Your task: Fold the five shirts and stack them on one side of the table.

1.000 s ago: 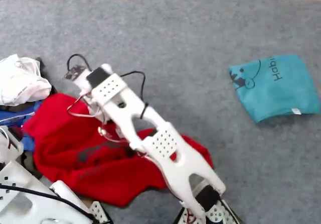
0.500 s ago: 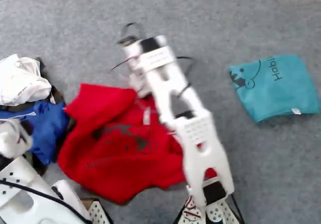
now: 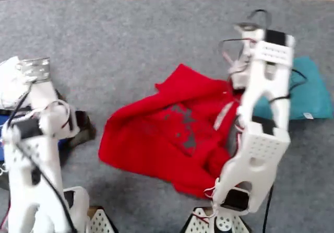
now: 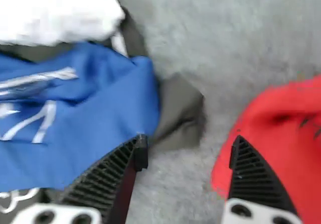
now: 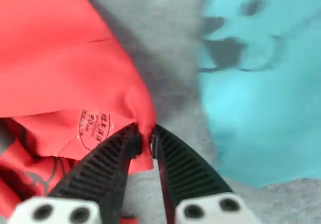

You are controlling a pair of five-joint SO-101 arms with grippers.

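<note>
Edge of red shirt (image 5: 70,58) in right gripper (image 5: 146,139), beside teal shirt (image 5: 261,103)

My arms (image 3: 255,144): white shells, perforated plates, looped black cables (image 3: 269,207). My fingers (image 4: 113,171): black, ribbed, white screw-holed bases.

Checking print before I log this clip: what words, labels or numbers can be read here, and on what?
Round stamp inside the red shirt: too blurred to read.
White lettering on the blue shirt: cropped, unreadable.
Dark drawing on the teal shirt: no legible letters.
</note>
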